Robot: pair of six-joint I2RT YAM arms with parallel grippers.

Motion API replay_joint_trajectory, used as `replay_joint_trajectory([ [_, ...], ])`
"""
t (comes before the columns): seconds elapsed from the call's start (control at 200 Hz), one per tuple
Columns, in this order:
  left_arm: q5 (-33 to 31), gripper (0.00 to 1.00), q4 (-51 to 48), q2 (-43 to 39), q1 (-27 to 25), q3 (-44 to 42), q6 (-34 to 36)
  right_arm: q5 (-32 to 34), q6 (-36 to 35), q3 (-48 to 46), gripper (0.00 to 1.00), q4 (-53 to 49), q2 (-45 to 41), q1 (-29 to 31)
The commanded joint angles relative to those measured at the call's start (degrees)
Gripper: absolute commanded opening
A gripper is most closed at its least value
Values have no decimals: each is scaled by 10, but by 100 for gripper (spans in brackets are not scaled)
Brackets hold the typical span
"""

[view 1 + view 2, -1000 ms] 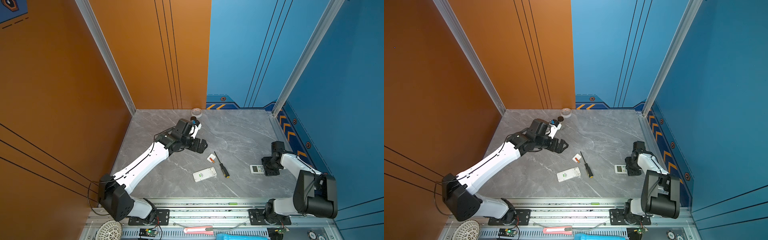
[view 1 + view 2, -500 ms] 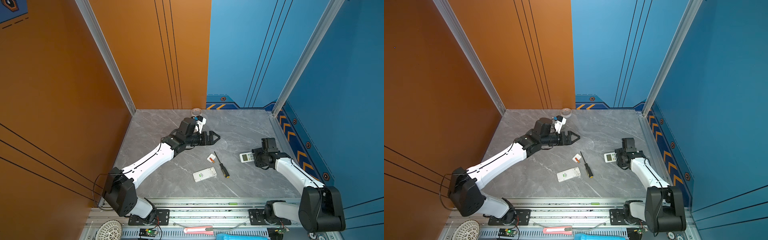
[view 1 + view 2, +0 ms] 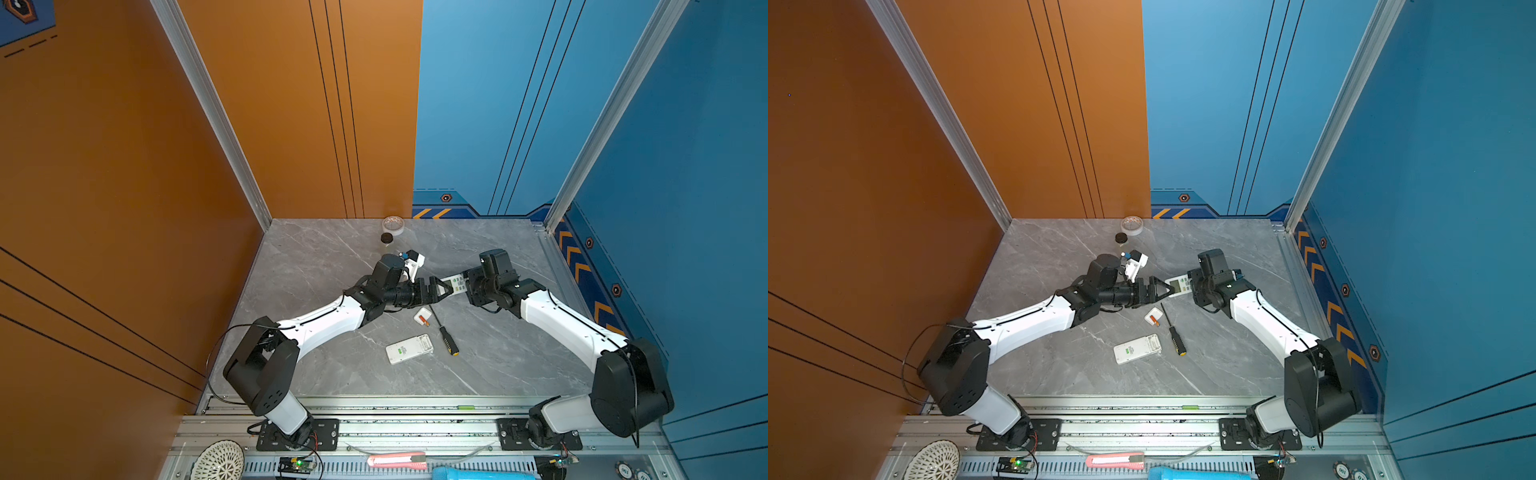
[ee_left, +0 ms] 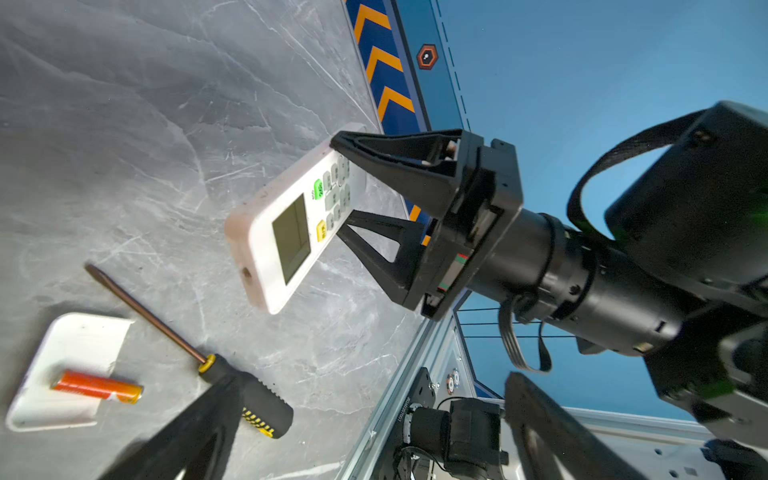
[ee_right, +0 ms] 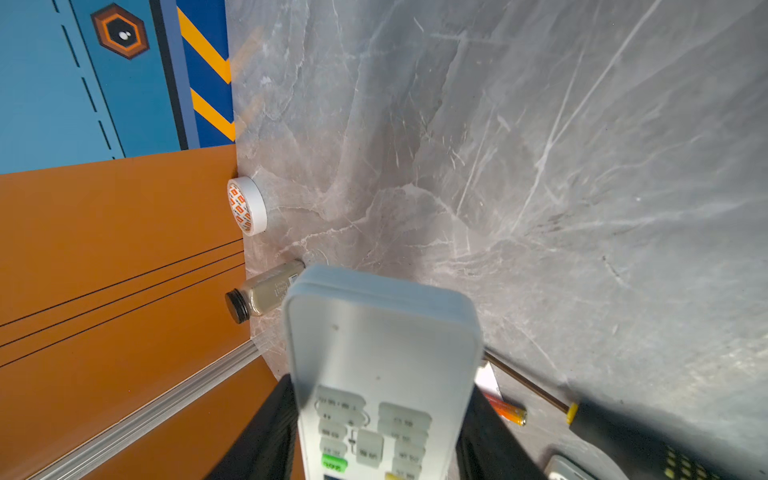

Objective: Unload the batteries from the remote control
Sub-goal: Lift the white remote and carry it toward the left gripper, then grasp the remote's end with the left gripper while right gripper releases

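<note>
A: Remote (image 4: 286, 224) location?
B: Up off the table (image 3: 332, 257), pinched at the button end by right claw (image 4: 336, 187), jaws pressed on both long edges. Screen end poking toward left claw (image 3: 441, 288), spread wide, just beside that end, no contact seen from the left wrist view.
A: Cells?
B: Orange-red cell (image 4: 97, 386) lying on a small white cover (image 4: 70, 349), flat on the table, just beside the screwdriver (image 4: 245, 399) shaft. No yellow one in view (maybe still inside a remote; back face hidden, cannot tell).
A: Handling of the remote?
B: Probably light and stiff. Hard white plastic shell, rounded corners, smooth, likely a bit slick. Best gripped across the long edges, as now. Avoid squeezing the screen or the soft-looking keys. For left: take the screen end by its edges, leave the back free for the hatch.
A: And the cell?
B: Slim cylinder, glossy wrap, likely to roll once off the cover. Pinch across the middle, not the ends.
A: Rest?
B: Grey marbled tabletop, matte. Second remote (image 3: 409, 349) flat near the front, well apart from the held one. Tape roll (image 5: 247, 205) and black-capped bottle (image 5: 266, 293) by the back wall.
</note>
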Motion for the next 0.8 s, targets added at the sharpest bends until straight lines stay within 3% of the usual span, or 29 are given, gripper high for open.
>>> replay_joint_trajectory([
  [0.0, -44, 98, 14, 12, 4, -21, 10, 2, 30, 14, 41, 1, 5, 9],
  [0.12, -52, 96, 26, 29, 4, -22, 19, -5, 34, 18, 40, 4, 8, 19],
  [0.345, -49, 75, 61, 60, 18, -19, 28, -21, 36, 20, 38, 0, 2, 25],
  [0.796, 20, 47, 151, 98, 24, -12, 20, -27, 44, -3, 38, 8, -17, 31],
])
